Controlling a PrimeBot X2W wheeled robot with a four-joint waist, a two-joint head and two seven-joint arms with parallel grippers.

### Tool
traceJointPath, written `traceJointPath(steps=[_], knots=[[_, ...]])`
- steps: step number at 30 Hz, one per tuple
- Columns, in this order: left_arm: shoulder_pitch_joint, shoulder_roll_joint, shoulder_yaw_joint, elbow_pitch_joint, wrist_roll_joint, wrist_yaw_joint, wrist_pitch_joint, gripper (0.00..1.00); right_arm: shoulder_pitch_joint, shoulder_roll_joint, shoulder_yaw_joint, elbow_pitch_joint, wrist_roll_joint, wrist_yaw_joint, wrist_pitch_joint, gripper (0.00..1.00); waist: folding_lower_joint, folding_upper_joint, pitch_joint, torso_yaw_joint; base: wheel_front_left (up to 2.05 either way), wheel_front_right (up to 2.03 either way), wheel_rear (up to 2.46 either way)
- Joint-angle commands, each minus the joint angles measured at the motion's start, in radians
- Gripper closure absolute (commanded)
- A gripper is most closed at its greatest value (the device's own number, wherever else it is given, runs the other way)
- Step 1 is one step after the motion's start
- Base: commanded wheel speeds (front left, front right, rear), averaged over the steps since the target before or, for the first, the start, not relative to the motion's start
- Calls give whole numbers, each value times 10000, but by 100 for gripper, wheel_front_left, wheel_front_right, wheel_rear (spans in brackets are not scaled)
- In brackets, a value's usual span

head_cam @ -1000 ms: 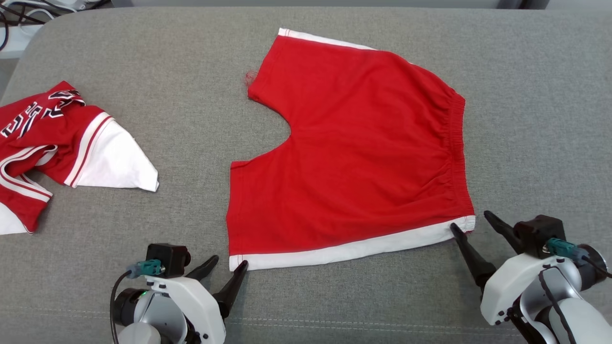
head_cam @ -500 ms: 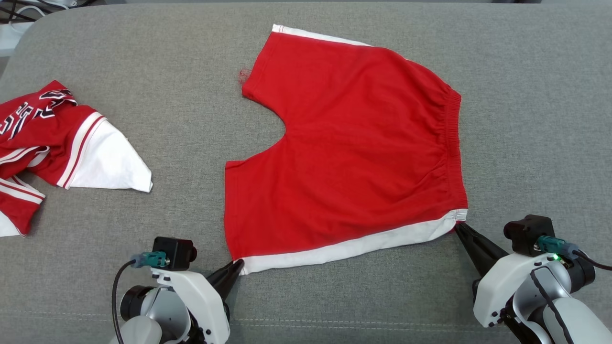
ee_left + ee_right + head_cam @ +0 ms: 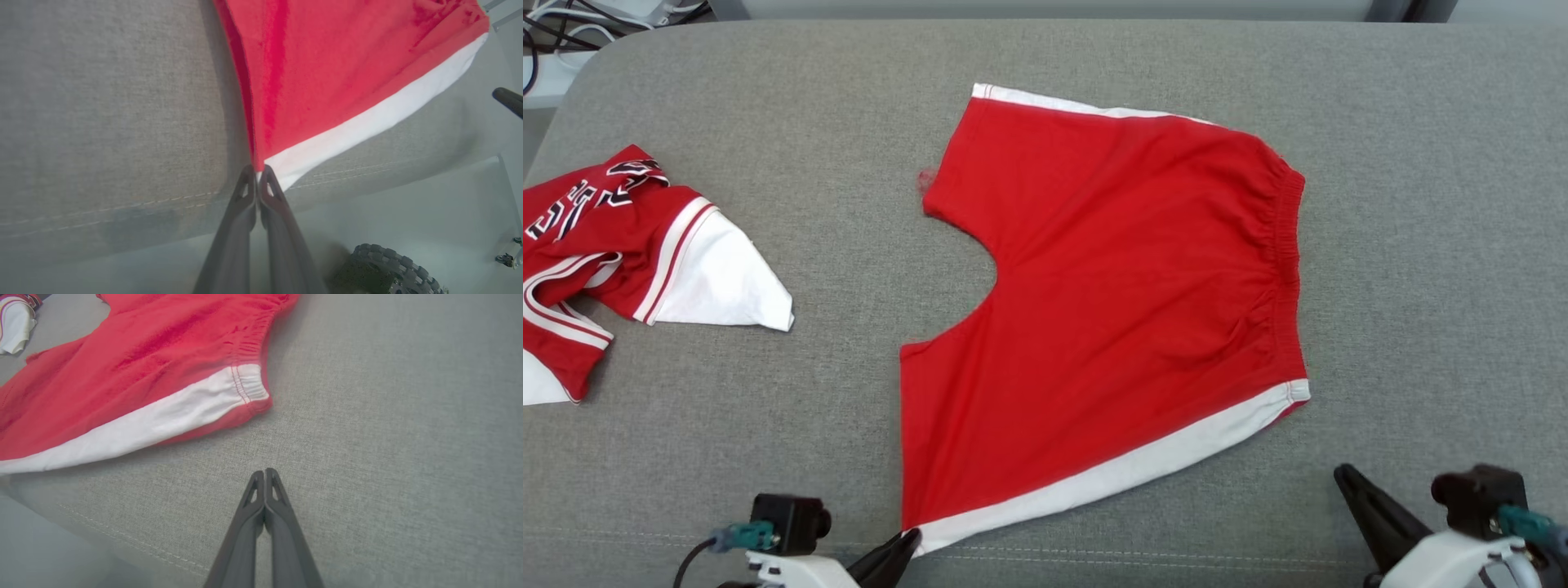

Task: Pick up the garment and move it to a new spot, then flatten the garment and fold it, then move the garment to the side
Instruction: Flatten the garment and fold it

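Red shorts [image 3: 1111,278], white-striped at the side, are spread flat mid-worktop [image 3: 1421,204]. The near hem corner, by the front edge, is pinched between the left fingers [image 3: 244,202]. The right fingers [image 3: 250,510] are pressed together empty, near the waistband. Open grey is seen rightward.

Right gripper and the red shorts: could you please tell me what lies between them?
Bare grey cushion, as the right wrist view shows; the right gripper stands clear of the shorts.

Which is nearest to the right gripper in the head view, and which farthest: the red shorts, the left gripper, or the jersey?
From the right gripper:
1. red shorts, just up-left; the waistband corner is closest.
2. left gripper, at the bottom edge, shut on the shorts' leg corner.
3. jersey, at the far left.
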Motion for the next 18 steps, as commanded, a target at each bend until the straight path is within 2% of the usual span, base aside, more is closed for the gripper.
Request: traceJointPath(steps=[1,5,10,11,12,13,18], knots=[[-37,326,505,-520,-109,160,27,100,230,-44,27,-659,-35,-29,12,100,0,0,55,-2,0,0,0],[219,562,698,-1255,-155,391,142,100,678,269,-302,-1558,-342,-29,118,100,0,0,91,-103,0,0,0],[274,641,716,-1545,-186,533,318,100,628,508,-399,-1943,-473,-29,18,100,0,0,20,-233,0,0,0],[277,644,717,-1580,-197,561,347,100,549,582,-442,-2000,-514,-29,-139,75,0,0,-6,-267,0,0,0],[278,645,710,-1606,-206,580,375,100,449,683,-511,-2030,-556,-29,-367,9,0,0,-43,-292,0,0,0],[266,645,699,-1629,-208,591,397,100,347,775,-550,-2028,-573,-29,-587,0,0,0,-59,-305,0,0,0],[246,599,733,-1580,-287,674,410,100,-518,1133,-504,-1691,-863,-29,-2274,0,0,0,-349,-463,0,0,0]])
